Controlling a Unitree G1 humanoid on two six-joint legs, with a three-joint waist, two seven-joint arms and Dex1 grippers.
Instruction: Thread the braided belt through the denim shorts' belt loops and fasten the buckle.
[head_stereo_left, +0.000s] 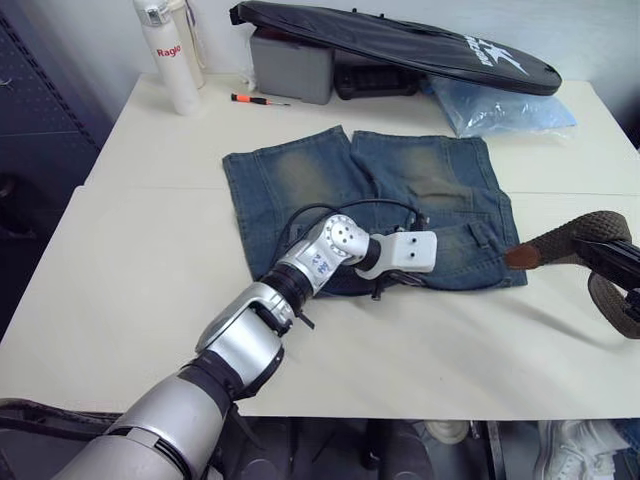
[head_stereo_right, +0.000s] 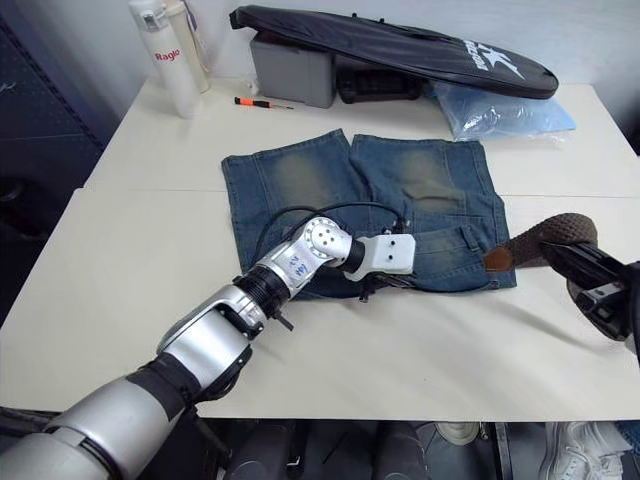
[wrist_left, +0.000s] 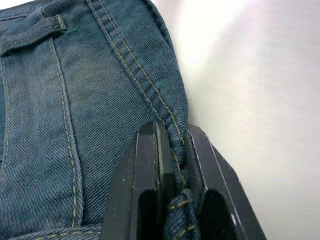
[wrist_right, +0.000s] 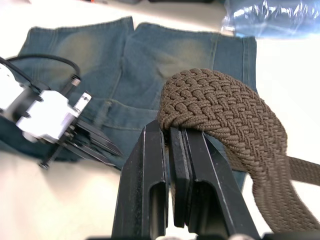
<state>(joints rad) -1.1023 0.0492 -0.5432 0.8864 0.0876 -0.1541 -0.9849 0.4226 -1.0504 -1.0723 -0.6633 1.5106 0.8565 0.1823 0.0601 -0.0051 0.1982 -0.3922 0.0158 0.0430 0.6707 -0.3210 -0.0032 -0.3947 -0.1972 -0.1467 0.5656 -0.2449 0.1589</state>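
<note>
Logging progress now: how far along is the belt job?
Early. Done: shorts lie flat on the table. In hand: left tool pinches the waistband edge; right tool holds the belt beside the shorts. Left: threading every loop, fastening the buckle.

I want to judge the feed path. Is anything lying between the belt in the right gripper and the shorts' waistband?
Nothing visible does. The braided belt, pinched in the right gripper, hangs just beside the denim shorts, over bare table. The left gripper pinches the waistband edge.
</note>
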